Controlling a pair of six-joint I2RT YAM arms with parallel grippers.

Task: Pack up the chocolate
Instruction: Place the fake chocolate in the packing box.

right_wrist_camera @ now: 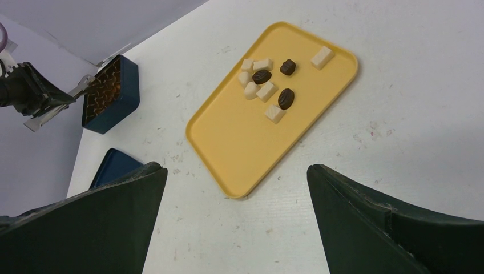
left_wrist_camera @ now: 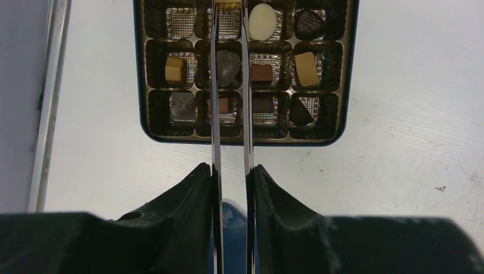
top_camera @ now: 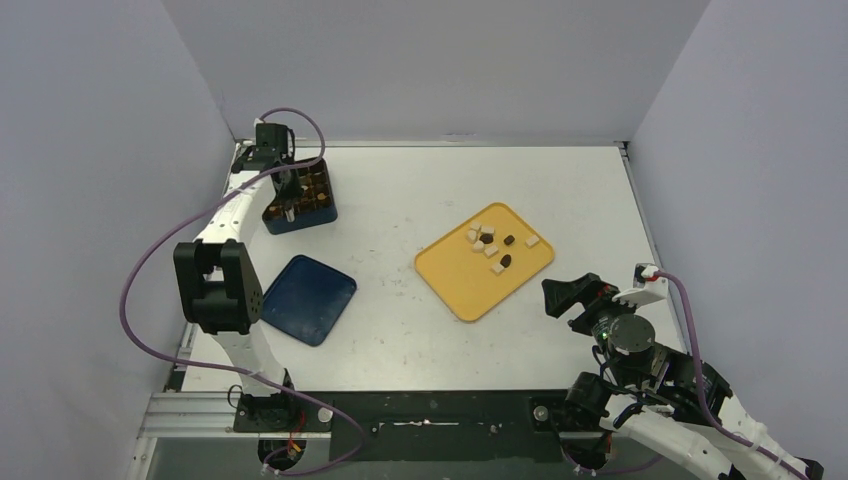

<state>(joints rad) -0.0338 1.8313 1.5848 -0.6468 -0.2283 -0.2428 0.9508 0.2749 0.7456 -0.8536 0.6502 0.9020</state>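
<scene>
L gripper point(left_wrist_camera: 231, 171), jaws clenched on long metal tongs point(left_wrist_camera: 214, 103), holds them over the compartmented chocolate box point(top_camera: 300, 223) at 10 o'clock on the surface point(top_camera: 420, 330). Blades straddle a cell, prob. to seat a piece; tips run out of frame, so any load can't be told. Loose chocolate point(right_wrist_camera: 286, 98) waits on the yellow tray point(right_wrist_camera: 240, 148) at 3 o'clock. R gripper point(right_wrist_camera: 237, 171), jaws released, sits at 5 o'clock, clear of the work. Box lid point(top_camera: 308, 298) lies at 8 o'clock.

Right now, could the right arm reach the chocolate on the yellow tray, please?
Probably yes: the right tool hangs open just beside the yellow tray, and nothing stands between it and the chocolate.
</scene>
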